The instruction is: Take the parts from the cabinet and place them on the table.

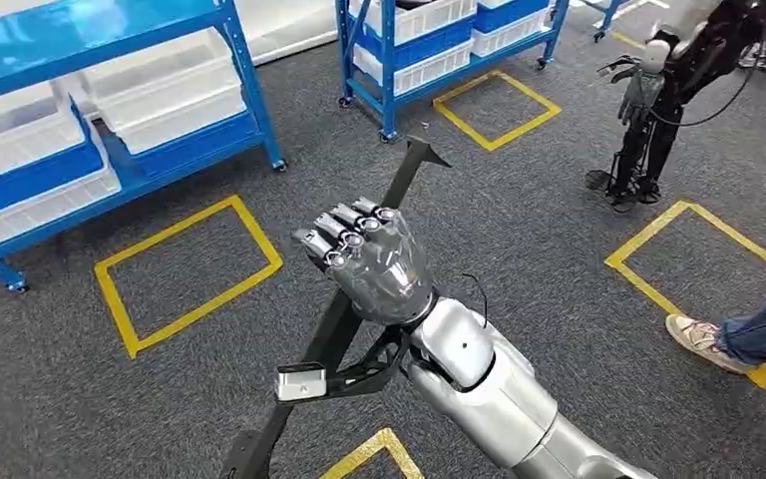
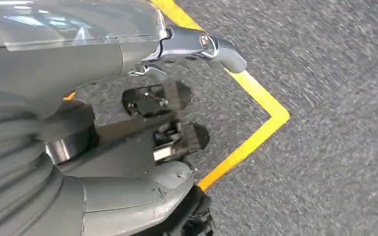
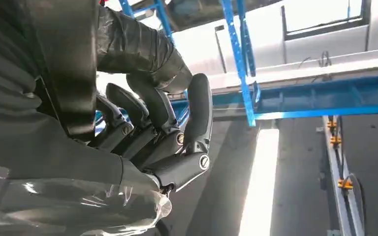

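Right hand (image 1: 369,261) grips a long black part (image 1: 399,190) at frame centre, raised over grey carpet.
Fingers curl tight around the part, which runs diagonally from bottom centre up to an angled tip above the hand; its lower end is cut off by the frame edge, and the hand hides its middle. In the right wrist view the fingers (image 3: 150,115) wrap a dark shape, hard to make out. Left hand (image 2: 69,123) hangs over carpet and a yellow floor line (image 2: 256,128); open or closed, cannot tell. Blue shelving (image 1: 110,110) with white bins sits upper left. A person's shoe (image 1: 698,341) is at right edge.
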Controlling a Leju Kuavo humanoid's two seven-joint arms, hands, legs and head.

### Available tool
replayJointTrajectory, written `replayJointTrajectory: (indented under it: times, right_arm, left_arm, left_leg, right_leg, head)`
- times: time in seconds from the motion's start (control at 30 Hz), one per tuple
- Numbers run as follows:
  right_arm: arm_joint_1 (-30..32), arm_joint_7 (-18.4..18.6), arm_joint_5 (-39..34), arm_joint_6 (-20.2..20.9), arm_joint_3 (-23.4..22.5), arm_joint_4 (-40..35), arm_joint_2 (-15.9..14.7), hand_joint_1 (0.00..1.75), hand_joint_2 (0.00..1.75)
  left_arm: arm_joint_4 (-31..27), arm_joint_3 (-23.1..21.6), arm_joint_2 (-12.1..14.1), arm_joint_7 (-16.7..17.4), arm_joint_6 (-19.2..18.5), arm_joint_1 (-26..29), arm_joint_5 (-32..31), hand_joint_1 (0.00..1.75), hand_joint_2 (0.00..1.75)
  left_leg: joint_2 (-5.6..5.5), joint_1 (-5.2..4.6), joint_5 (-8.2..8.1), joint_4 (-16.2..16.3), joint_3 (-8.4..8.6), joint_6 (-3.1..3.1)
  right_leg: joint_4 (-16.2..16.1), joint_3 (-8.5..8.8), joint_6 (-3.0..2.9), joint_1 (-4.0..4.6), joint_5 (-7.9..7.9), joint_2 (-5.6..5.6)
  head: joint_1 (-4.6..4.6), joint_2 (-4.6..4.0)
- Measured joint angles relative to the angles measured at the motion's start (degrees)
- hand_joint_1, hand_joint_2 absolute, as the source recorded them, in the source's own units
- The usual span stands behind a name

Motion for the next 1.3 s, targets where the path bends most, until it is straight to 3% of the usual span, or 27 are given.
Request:
replayJointTrajectory:
  times: [0.07, 0.1, 0.13, 0.17, 0.2, 0.27, 0.3, 0.37, 0.4, 0.43, 0.47, 0.6, 0.67, 0.7, 0.77, 0.8, 0.83, 0.87, 0.9, 0.93, 0.97, 1.1, 1.13, 1.17, 1.2, 1.27, 1.3]
  right_arm:
    - [0.13, -0.02, -0.11, -0.04, 0.0, -0.04, -0.11, 1.75, 1.75]
    - [0.12, -0.09, -0.13, -0.04, 0.0, -0.11, -0.2, 1.75, 1.75]
    - [0.22, -0.18, -0.17, -0.11, 0.0, -0.2, -0.37, 1.75, 1.75]
    - [0.16, -0.17, -0.22, -0.13, 0.0, -0.33, -0.48, 1.75, 1.75]
    - [0.18, -0.18, -0.24, -0.15, 0.0, -0.46, -0.52, 1.75, 1.75]
    - [0.6, -0.17, -0.24, -0.15, 0.0, -0.46, -0.7, 1.75, 1.75]
    - [0.81, -0.17, -0.24, -0.15, 0.0, -0.46, -0.9, 1.75, 1.75]
    - [1.01, -0.2, -0.24, -0.15, 0.0, -0.48, -1.14, 1.75, 1.75]
    - [0.97, -0.17, -0.24, -0.15, 0.0, -0.52, -1.18, 1.75, 1.75]
    - [0.95, -0.2, -0.24, -0.15, 0.0, -0.66, -1.18, 1.75, 1.75]
    - [0.94, -0.2, -0.24, -0.15, 0.0, -0.72, -1.18, 1.75, 1.75]
    - [1.05, -0.35, -0.17, -0.17, 0.0, -1.14, -1.27, 1.75, 1.75]
    - [0.88, -0.39, 0.26, -0.06, 0.0, -1.44, -1.22, 1.75, 1.75]
    - [0.83, -0.44, 0.42, 0.0, 0.0, -1.44, -1.03, 1.75, 1.75]
    - [0.85, -0.44, 0.44, 0.15, 0.0, -1.42, -0.77, 1.75, 1.75]
    - [0.85, -0.5, 0.42, 0.15, 0.0, -1.4, -0.74, 1.75, 1.75]
    - [0.84, -0.57, 0.35, 0.15, 0.0, -1.33, -0.72, 1.75, 1.75]
    - [0.77, -0.59, 0.2, 0.15, 0.0, -1.25, -0.59, 1.75, 1.75]
    - [0.53, -0.61, 0.04, 0.15, 0.0, -1.22, -0.35, 1.75, 1.75]
    - [0.12, -0.63, -0.07, 0.15, 0.0, -1.2, -0.11, 1.75, 1.75]
    - [-0.41, -0.66, -0.2, 0.15, 0.0, -1.07, 0.08, 1.75, 1.75]
    - [-1.07, -0.74, -0.26, 0.09, 0.0, -0.79, 0.31, 1.75, 1.75]
    - [-1.17, -0.85, -0.28, 0.04, 0.0, -0.76, 0.31, 1.75, 1.75]
    - [-1.62, -0.85, -0.44, 0.0, 0.0, -0.76, 0.31, 1.75, 1.75]
    - [-2.09, -0.85, -0.55, 0.0, 0.0, -0.63, 0.33, 1.75, 1.75]
    - [-2.29, -0.83, -0.76, 0.02, 0.0, -0.44, 0.33, 1.75, 1.75]
    - [-2.3, -0.83, -0.81, 0.04, 0.0, -0.26, 0.33, 1.75, 1.75]
  left_arm:
    - [0.0, 0.0, 0.0, -0.11, -0.07, 0.12, -0.04, 0.0, 1.75]
    - [0.0, -0.02, -0.13, -0.13, -0.07, 0.09, -0.11, 0.0, 1.75]
    - [0.0, -0.02, -0.11, -0.2, -0.09, 0.0, -0.22, 0.0, 1.75]
    - [0.0, -0.02, -0.13, -0.24, -0.09, -0.03, -0.37, 0.0, 1.75]
    - [0.0, -0.02, -0.11, -0.24, -0.11, 0.04, -0.42, 0.0, 1.75]
    - [0.0, -0.02, -0.04, -0.22, -0.09, 0.27, -0.44, 0.0, 1.75]
    - [0.0, -0.02, -0.04, -0.22, -0.09, 0.29, -0.46, 0.0, 1.75]
    - [0.0, -0.02, -0.04, -0.22, -0.09, 0.24, -0.48, 0.0, 1.75]
    - [0.0, -0.02, -0.07, -0.22, -0.09, 0.17, -0.5, 0.0, 1.75]
    - [0.0, -0.02, -0.04, -0.22, -0.09, 0.12, -0.5, 0.0, 1.75]
    - [0.0, -0.02, 0.0, -0.22, -0.09, 0.09, -0.5, 0.0, 1.75]
    - [0.0, -0.15, 0.04, -0.2, -0.09, -0.12, -0.79, 0.0, 1.75]
    - [0.0, -0.35, 0.04, -0.44, -0.09, -0.31, -0.66, 0.0, 1.75]
    - [0.0, -0.37, 0.04, -0.63, -0.09, -0.33, -0.46, 0.0, 1.75]
    - [0.0, -0.35, 0.07, -0.87, -0.09, -0.33, -0.35, 0.0, 1.75]
    - [0.0, -0.37, 0.04, -0.98, -0.09, -0.34, -0.33, 0.0, 1.75]
    - [0.0, -0.37, 0.04, -1.14, -0.09, -0.35, -0.22, 0.0, 1.75]
    - [0.0, -0.37, 0.04, -1.27, -0.09, -0.38, 0.02, 0.0, 1.75]
    - [0.0, -0.37, 0.07, -1.42, -0.07, -0.46, 0.2, 0.0, 1.75]
    - [0.0, -0.35, 0.07, -1.64, 0.0, -0.54, 0.31, 0.0, 1.75]
    - [0.0, -0.35, 0.31, -1.75, 0.09, -0.63, 0.59, 0.0, 1.75]
    - [0.0, -0.35, 0.39, -1.88, 0.13, -0.84, 0.61, 0.0, 1.75]
    - [0.0, -0.35, 0.26, -1.9, 0.2, -0.89, 0.61, 0.0, 1.75]
    - [0.0, -0.33, 0.31, -1.94, 0.26, -0.98, 0.68, 0.0, 1.75]
    - [0.0, -0.33, 0.35, -1.97, 0.26, -1.01, 0.68, 0.0, 1.75]
    - [0.0, -0.33, 0.46, -1.99, 0.28, -0.85, 0.79, 0.0, 1.75]
    - [0.0, -0.33, 0.52, -2.03, 0.31, -0.83, 0.83, 0.0, 1.75]
  left_leg:
    - [0.9, -0.25, 0.17, -0.12, -0.04, 0.22]
    - [1.67, 0.29, 0.85, -1.39, 0.36, 0.59]
    - [2.5, 0.34, 1.21, -1.93, 0.72, 0.76]
    - [3.0, 0.3, 1.36, -2.19, 0.79, 1.12]
    - [3.82, 0.19, 1.37, -2.16, 0.71, 1.18]
    - [5.28, 0.1, 1.26, -1.96, 0.52, 1.31]
    - [5.96, 0.11, 1.2, -1.88, 0.46, 1.25]
    - [7.15, 0.15, 0.98, -1.69, 0.53, 1.01]
    - [7.76, 0.16, 0.73, -1.38, 0.54, 0.78]
    - [8.1, -0.05, 0.37, -0.88, 0.52, 0.42]
    - [8.39, -0.54, -0.05, -0.37, 0.25, -0.03]
    - [10.18, -0.31, -0.37, -0.34, 0.66, -0.97]
    - [6.53, 0.17, -3.39, 3.0, -0.57, -1.53]
    - [5.39, 0.19, -5.74, 7.1, -2.3, -1.65]
    - [4.5, 0.18, -9.23, 16.22, -6.52, -1.76]
    - [4.44, 0.17, -9.17, 18.08, -7.55, -1.67]
    - [4.36, 0.16, -7.74, 16.89, -7.1, -1.47]
    - [4.22, 0.16, -5.4, 13.48, -5.59, -1.19]
    - [3.63, 0.14, -2.52, 8.3, -3.24, -0.84]
    - [2.11, 0.11, -0.08, 3.11, -0.88, -0.39]
    - [-0.01, 0.13, -0.74, 1.17, -0.09, -0.02]
    - [1.47, -0.19, -0.09, -0.25, 0.38, 0.53]
    - [2.4, 0.68, 0.61, -1.33, 0.79, 0.68]
    - [2.85, 0.4, 0.89, -1.78, 0.96, 1.0]
    - [3.59, 0.21, 0.94, -1.82, 0.86, 1.3]
    - [4.93, 0.03, 0.87, -1.8, 0.81, 1.38]
    - [5.56, 0.02, 0.85, -1.75, 0.72, 1.35]
  right_leg:
    - [-0.53, -0.18, 0.82, -0.29, 0.51, 1.05]
    - [-0.64, -0.15, 1.33, 0.18, 0.57, 1.46]
    - [0.29, -0.54, 1.37, 0.37, -0.19, -1.5]
    - [2.7, -1.7, 1.4, 0.53, -2.08, -3.84]
    - [7.55, -4.07, 1.56, 0.47, -4.78, -5.02]
    - [15.72, -8.03, 1.89, 0.19, -7.85, -5.35]
    - [16.89, -8.63, 2.05, 0.04, -7.56, -5.42]
    - [11.4, -5.54, 2.29, -0.26, -3.94, -6.01]
    - [5.24, -2.07, 2.31, -0.39, -1.33, -7.03]
    - [0.53, 0.55, 2.21, -0.31, -0.41, -9.77]
    - [0.19, 0.62, 1.69, 0.26, -0.92, -10.27]
    - [0.01, 0.21, 0.21, 0.18, -0.62, -7.62]
    - [-0.18, 0.3, -0.51, -0.09, -0.35, -6.74]
    - [-0.18, 0.24, -0.7, -0.06, -0.28, -6.21]
    - [-0.14, 0.1, -0.87, 0.19, -0.18, -4.85]
    - [-0.1, 0.06, -0.91, 0.3, -0.15, -4.11]
    - [-0.06, 0.08, -0.91, 0.36, -0.14, -3.47]
    - [0.01, 0.12, -0.91, 0.4, -0.14, -2.77]
    - [0.11, 0.16, -0.9, 0.41, -0.13, -2.04]
    - [0.21, 0.19, -0.87, 0.4, -0.12, -1.42]
    - [0.25, -0.03, -0.56, 0.53, -0.02, -1.01]
    - [-0.47, -0.56, 1.08, 0.1, 0.98, 0.97]
    - [0.02, -0.68, 1.2, 0.16, 0.59, 0.19]
    - [1.71, -1.57, 1.32, 0.65, -0.95, -2.53]
    - [5.49, -3.41, 1.44, 0.66, -3.34, -4.03]
    - [14.02, -7.31, 1.69, 0.41, -7.07, -5.23]
    - [16.39, -8.42, 1.83, 0.28, -7.61, -5.36]
  head:
    - [0.02, 0.0]
    - [0.04, 0.0]
    - [0.07, 0.0]
    - [0.18, 0.0]
    - [0.18, 0.0]
    - [0.18, 0.0]
    - [0.13, 0.0]
    - [0.15, 0.0]
    - [0.15, 0.0]
    - [0.18, 0.0]
    - [0.13, 0.0]
    - [0.09, 0.0]
    - [0.09, 0.0]
    - [0.09, 0.0]
    - [0.09, 0.0]
    - [0.09, 0.0]
    - [0.09, 0.0]
    - [0.09, 0.0]
    - [0.09, 0.0]
    - [0.09, 0.0]
    - [0.13, 0.0]
    - [0.09, 0.0]
    - [0.09, 0.0]
    - [0.17, 0.0]
    - [0.09, 0.0]
    - [0.11, 0.0]
    - [0.15, 0.0]
